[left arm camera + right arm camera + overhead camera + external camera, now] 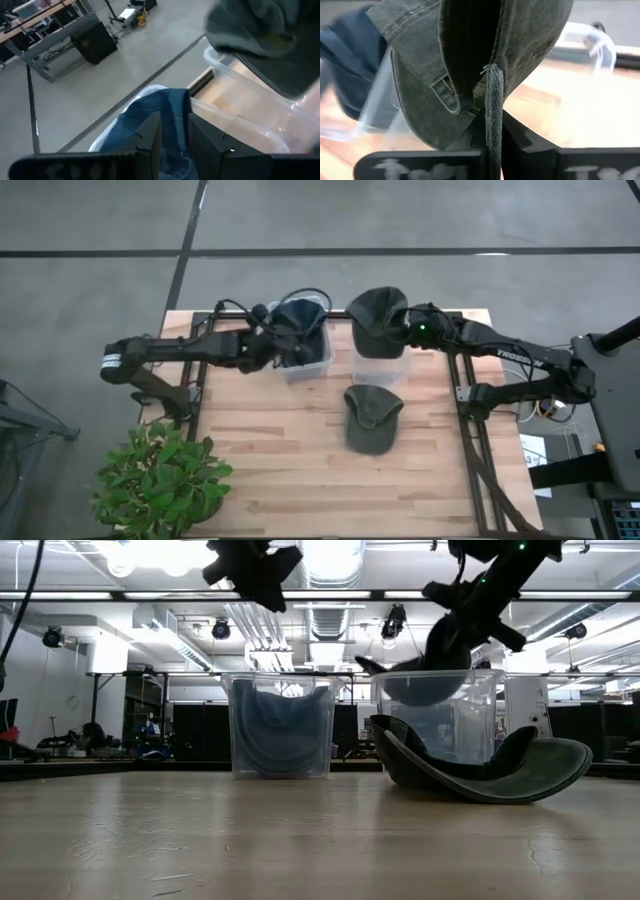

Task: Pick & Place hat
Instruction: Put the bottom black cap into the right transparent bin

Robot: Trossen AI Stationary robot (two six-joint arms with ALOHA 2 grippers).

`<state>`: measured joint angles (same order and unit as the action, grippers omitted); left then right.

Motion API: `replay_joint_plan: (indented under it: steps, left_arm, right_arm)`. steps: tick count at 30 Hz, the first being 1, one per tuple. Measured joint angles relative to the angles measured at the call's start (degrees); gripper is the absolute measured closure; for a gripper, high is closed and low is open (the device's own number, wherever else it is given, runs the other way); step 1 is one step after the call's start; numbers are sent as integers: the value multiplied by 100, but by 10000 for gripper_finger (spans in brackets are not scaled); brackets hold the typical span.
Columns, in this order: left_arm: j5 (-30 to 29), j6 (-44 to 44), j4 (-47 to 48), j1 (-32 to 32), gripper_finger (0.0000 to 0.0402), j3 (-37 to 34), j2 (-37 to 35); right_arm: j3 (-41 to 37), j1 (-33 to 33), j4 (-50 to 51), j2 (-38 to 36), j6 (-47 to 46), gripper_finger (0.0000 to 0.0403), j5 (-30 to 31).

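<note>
1. The right fingers point(487, 130) were clamped shut on a green hat point(378, 318), pinching its fabric and holding it over the right bin point(380, 368) at the far side of the counter point(270, 440).
2. In the low view that hat point(430, 665) hung partly inside the bin's point(470, 720) open top, its lower part below the rim.
3. The left fingers point(172, 137) stood part-way open over the left bin point(305, 360) – gripping nothing that could be seen, with blue cloth point(160, 115) just beyond their tips.
4. The blue hat point(280, 730) lay inside the left bin.
5. A second green hat point(372, 417) lay on the counter just near of the right bin – crown down in the low view, brim tilted up.
6. A plant point(160, 475) stood at the near left corner.
</note>
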<state>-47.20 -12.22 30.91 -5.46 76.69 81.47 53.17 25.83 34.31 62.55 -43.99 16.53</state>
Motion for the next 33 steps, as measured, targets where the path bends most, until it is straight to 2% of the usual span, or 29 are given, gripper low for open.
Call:
replay_joint_plan:
  steps: [3,10,15,19,27,33]
  left_arm:
    - [67,15,-461,-133,312,-490,-424]
    - [727,106,-1839,-311,312,-1781,-1383]
    - [762,56,-2054,-309,312,-2353,-1839]
    - [761,15,-2067,-309,312,-2515,-1998]
    - [761,176,-2089,-309,312,-2538,-2002]
    - [761,278,-2091,-309,312,-2538,-2002]
  right_arm:
    - [0,13,204,89,-215,390,6]
    - [0,11,244,126,-482,390,31]
    - [0,11,245,82,-514,390,33]
    - [0,11,248,153,-512,379,11]
    - [0,11,229,273,-540,322,6]
    - [105,11,250,276,-552,299,-12]
